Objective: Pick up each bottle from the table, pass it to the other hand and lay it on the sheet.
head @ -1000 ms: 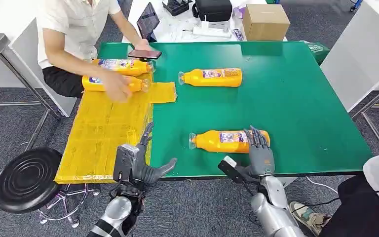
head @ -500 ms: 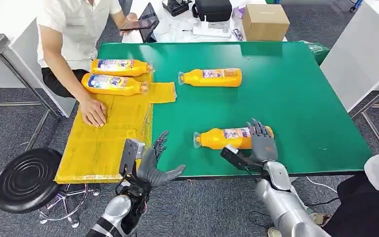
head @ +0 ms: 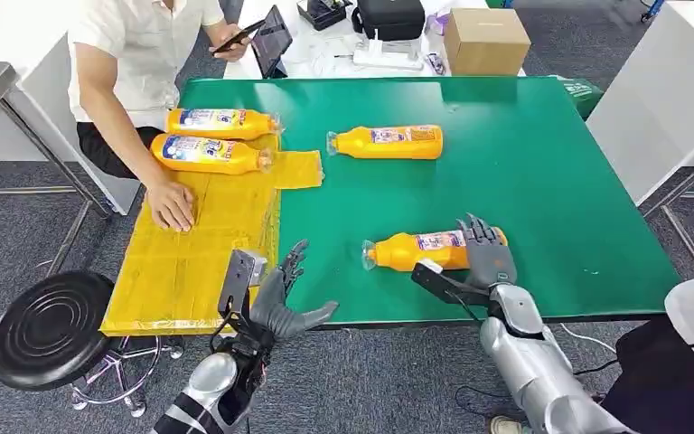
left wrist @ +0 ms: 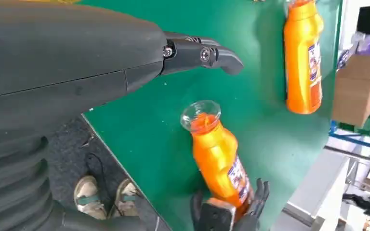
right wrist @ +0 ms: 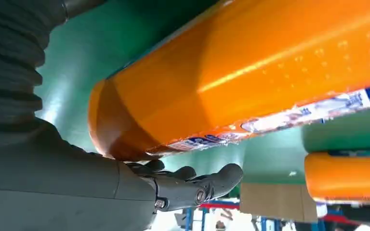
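While right hand [head: 486,258] is open at one, four bottles [head: 389,141]: two on sheet [head: 181,262]; left hand [head: 276,298] spread, empty.

The green surface [head: 542,172] carries a yellow sheet [head: 190,244] along its left side and an orange bottle [head: 387,141] lying farther in. Two more bottles [head: 212,137] lie on the sheet's far end.

Silver arms [head: 533,362] — dark grey robot hand [head: 276,303], ribbed wrist cover.
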`<state>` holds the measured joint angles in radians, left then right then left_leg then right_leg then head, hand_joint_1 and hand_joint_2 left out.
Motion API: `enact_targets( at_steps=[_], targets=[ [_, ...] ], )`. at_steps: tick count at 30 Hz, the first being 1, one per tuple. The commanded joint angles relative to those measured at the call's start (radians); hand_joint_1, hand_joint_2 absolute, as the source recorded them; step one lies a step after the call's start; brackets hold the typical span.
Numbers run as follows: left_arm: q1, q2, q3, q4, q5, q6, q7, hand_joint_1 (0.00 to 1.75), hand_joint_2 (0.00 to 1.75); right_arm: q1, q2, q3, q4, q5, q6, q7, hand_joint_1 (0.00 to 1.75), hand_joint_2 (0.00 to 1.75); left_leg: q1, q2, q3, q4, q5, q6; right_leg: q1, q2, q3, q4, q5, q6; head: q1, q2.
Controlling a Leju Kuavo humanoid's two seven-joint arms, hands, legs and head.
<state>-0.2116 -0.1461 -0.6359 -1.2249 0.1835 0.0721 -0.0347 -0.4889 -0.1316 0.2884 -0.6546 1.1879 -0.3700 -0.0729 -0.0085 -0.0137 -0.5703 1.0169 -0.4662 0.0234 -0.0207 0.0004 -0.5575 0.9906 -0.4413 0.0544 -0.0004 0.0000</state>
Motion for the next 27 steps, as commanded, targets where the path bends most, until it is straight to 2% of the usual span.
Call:
enact_targets(
  at_steps=[1,7,10,15,19,25,26,27],
  targets=[
    [-0.030,0.046,-0.040,0.018,-0.002,-0.010,0.023,0.00,1.75,-0.007,-0.028,0.124,-0.015,-0.007,0.064,0.019,0.00,1.75,0.000,0.001,0.001,0.000,0.000,-0.001,0.001,0.000,0.001,0.000,0.000,-0.001,0.000,0.000],
    [-0.042,0.041,-0.047,0.030,0.018,-0.013,0.041,0.00,1.75,-0.059,-0.030,0.140,0.081,-0.029,0.120,0.053,0.00,1.75,0.001,0.001,0.002,0.000,0.000,-0.001,0.001,0.000,0.002,0.000,0.000,-0.002,0.000,0.000],
    [-0.047,0.047,-0.051,0.027,0.034,-0.017,0.049,0.00,1.75,-0.094,-0.032,0.160,0.153,-0.034,0.196,0.072,0.00,1.75,0.001,0.002,0.002,0.000,0.000,-0.001,0.001,0.000,0.002,0.000,0.000,-0.002,0.000,0.000],
    [-0.038,0.056,-0.054,-0.001,0.040,-0.020,0.052,0.00,1.75,-0.097,-0.020,0.182,0.123,-0.028,0.135,0.049,0.00,1.75,0.002,0.003,0.004,0.000,0.001,-0.002,0.002,0.000,0.003,-0.001,0.001,-0.002,0.000,0.000],
    [-0.035,0.056,-0.055,-0.011,0.046,-0.021,0.053,0.00,1.75,-0.109,-0.021,0.219,0.075,-0.025,0.151,0.042,0.00,1.75,0.001,0.004,0.003,0.000,0.000,-0.001,0.001,0.002,0.003,0.000,0.001,-0.001,0.000,0.000],
    [-0.036,0.054,-0.057,-0.011,0.055,-0.021,0.050,0.00,1.75,-0.129,-0.028,0.232,0.095,-0.042,0.176,0.028,0.00,1.75,0.001,0.004,0.003,0.000,0.000,-0.001,0.001,0.001,0.003,0.000,0.001,-0.001,0.000,0.000],
    [-0.036,0.053,-0.056,-0.011,0.059,-0.020,0.049,0.00,1.75,-0.134,-0.033,0.235,0.105,-0.047,0.187,0.022,1.43,1.75,0.002,0.004,0.003,0.000,0.000,-0.002,0.002,0.001,0.002,0.000,0.001,-0.002,0.000,0.000],
    [-0.037,0.053,-0.056,-0.010,0.064,-0.020,0.047,0.00,1.75,-0.139,-0.034,0.235,0.120,-0.061,0.208,0.017,1.71,1.75,0.001,0.004,0.003,0.000,0.000,-0.002,0.001,0.001,0.002,0.000,0.001,-0.001,0.000,0.000]
  ],
)
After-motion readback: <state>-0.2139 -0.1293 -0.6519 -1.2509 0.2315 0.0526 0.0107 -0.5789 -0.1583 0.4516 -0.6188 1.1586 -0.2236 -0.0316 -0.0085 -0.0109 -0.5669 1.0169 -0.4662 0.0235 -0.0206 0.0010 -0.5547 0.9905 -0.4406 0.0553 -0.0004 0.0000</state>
